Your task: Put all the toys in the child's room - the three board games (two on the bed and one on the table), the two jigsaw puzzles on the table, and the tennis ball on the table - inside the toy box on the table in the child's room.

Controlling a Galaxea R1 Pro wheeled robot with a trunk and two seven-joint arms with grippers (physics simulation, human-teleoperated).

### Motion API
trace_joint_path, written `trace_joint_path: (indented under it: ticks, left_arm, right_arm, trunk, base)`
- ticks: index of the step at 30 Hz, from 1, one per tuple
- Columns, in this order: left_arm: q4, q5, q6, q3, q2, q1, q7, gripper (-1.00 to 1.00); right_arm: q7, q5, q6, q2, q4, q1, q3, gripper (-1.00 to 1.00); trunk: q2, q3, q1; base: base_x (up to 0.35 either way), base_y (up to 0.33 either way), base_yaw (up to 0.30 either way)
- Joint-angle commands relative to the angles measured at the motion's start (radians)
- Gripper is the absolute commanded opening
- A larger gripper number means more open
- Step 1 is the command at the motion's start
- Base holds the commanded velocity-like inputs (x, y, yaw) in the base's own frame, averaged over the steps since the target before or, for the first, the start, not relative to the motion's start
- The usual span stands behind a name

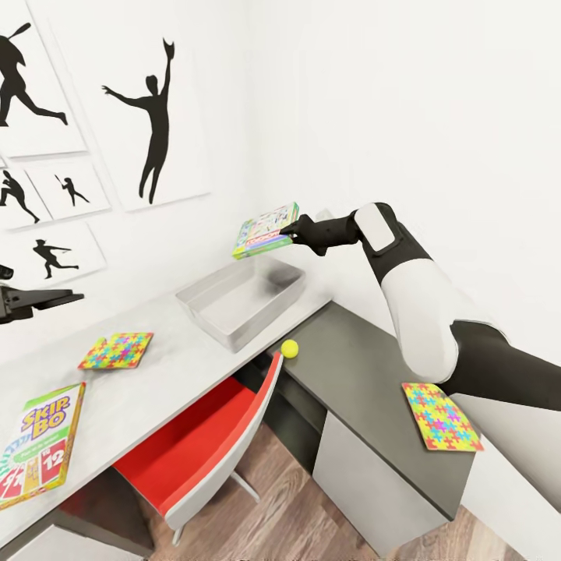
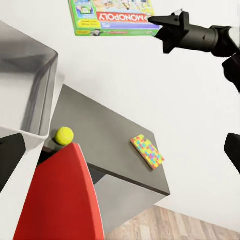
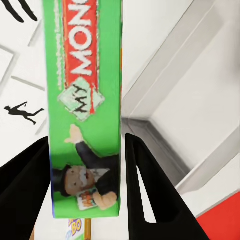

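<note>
My right gripper point(image 1: 293, 229) is shut on a green-edged board game point(image 1: 266, 231), a Monopoly box, held tilted in the air above the far side of the grey toy box point(image 1: 204, 310). In the right wrist view the green box point(image 3: 85, 115) sits between both fingers point(image 3: 150, 190). The tennis ball point(image 1: 290, 348) lies at the table's inner corner. One jigsaw puzzle point(image 1: 117, 351) lies on the pale desktop, another point(image 1: 441, 417) on the dark cabinet. The SKIP-BO box point(image 1: 39, 444) lies near left. My left gripper point(image 1: 31, 300) hovers at the left, open and empty.
A red chair point(image 1: 202, 444) is tucked under the desk below the ball. Silhouette pictures point(image 1: 156, 117) hang on the wall behind the table. The left wrist view looks across the toy box point(image 2: 30, 90), ball point(image 2: 64, 135) and the cabinet's puzzle point(image 2: 147, 151).
</note>
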Motion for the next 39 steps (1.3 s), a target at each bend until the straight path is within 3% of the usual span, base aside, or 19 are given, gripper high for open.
trace_joint_path:
  ticks: [1, 6, 11, 14, 39]
  left_arm:
    - [-0.001, 0.006, 0.011, 0.0, 0.002, -0.001, -0.004, 1.0]
    - [-0.005, 0.022, 0.011, 0.0, 0.006, -0.002, -0.004, 1.0]
    - [-0.007, 0.078, 0.011, 0.0, 0.006, -0.002, -0.004, 1.0]
    - [-0.007, 0.094, 0.011, 0.0, 0.006, -0.002, -0.004, 1.0]
    - [-0.008, 0.106, 0.011, 0.003, 0.004, -0.002, -0.004, 1.0]
  right_arm:
    - [0.006, 0.009, 0.005, 0.001, 0.0, -0.001, -0.008, -1.0]
    - [0.007, 0.009, 0.005, 0.001, 0.0, 0.0, -0.008, -1.0]
    - [0.007, 0.009, 0.005, 0.001, 0.0, -0.002, -0.008, -1.0]
    - [0.007, 0.009, 0.006, 0.001, 0.0, -0.006, -0.008, -1.0]
    - [0.009, 0.007, 0.008, 0.001, 0.0, -0.016, -0.008, -1.0]
  trunk:
    - [-0.001, -0.003, 0.0]
    - [-0.001, -0.011, 0.0]
    - [-0.001, -0.02, 0.0]
    - [-0.001, -0.025, 0.0]
    - [-0.001, -0.066, 0.0]
  base:
    - [0.006, -0.001, 0.0]
    - [0.002, 0.0, 0.0]
    - [0.0, 0.0, 0.0]
    - [0.0, 0.0, 0.0]
    - [0.0, 0.0, 0.0]
